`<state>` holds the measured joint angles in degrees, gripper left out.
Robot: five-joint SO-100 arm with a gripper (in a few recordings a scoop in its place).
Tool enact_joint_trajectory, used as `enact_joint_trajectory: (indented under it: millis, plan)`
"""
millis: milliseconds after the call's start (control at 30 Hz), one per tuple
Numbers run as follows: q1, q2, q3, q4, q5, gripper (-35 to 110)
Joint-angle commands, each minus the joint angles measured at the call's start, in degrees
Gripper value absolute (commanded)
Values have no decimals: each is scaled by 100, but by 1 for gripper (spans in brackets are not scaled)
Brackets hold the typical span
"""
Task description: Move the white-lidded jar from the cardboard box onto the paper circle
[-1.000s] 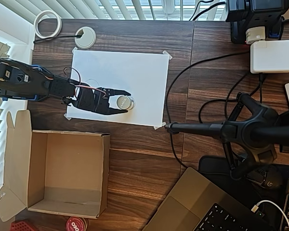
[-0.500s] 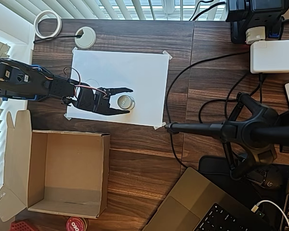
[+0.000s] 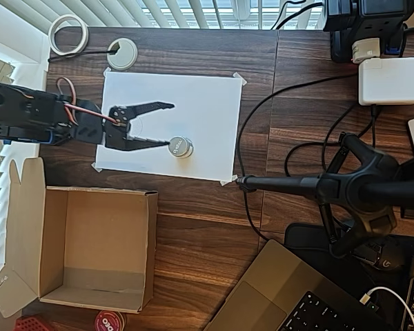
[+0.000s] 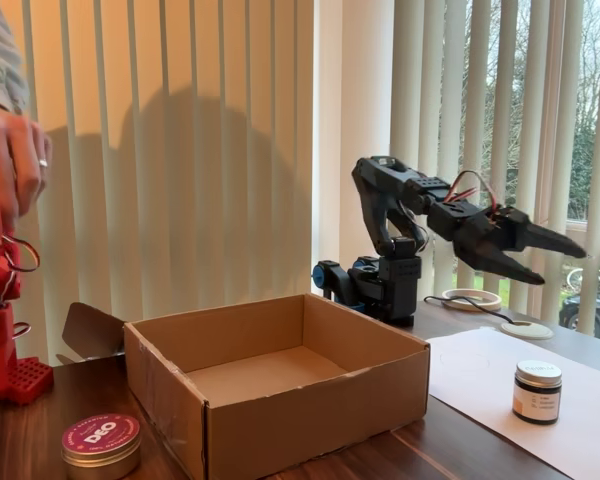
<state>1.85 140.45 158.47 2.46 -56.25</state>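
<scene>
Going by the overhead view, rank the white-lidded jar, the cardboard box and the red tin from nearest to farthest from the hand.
From the open hand:
1. white-lidded jar, just below its lower finger, on the paper.
2. cardboard box, below-left.
3. red tin, bottom edge.

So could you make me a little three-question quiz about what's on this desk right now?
1. True or false: the white-lidded jar stands on the white sheet.
2. The cardboard box holds: A) the jar, B) a red tin, C) nothing.
3. Fill in: the tool is lifted above the table with its jaws ____.

Key: 1 true; 2 C; 3 open.
</scene>
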Motion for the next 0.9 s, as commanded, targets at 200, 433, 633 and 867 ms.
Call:
enact_joint_trajectory:
  millis: [200,433,633,867]
  plan:
    - [-431,3621,1248,3586,3234,0]
    - [-519,4157,1389,5317,4052,0]
    - [-668,4667,1468,6319,4421,0]
    - [-756,5203,1477,6952,4632,0]
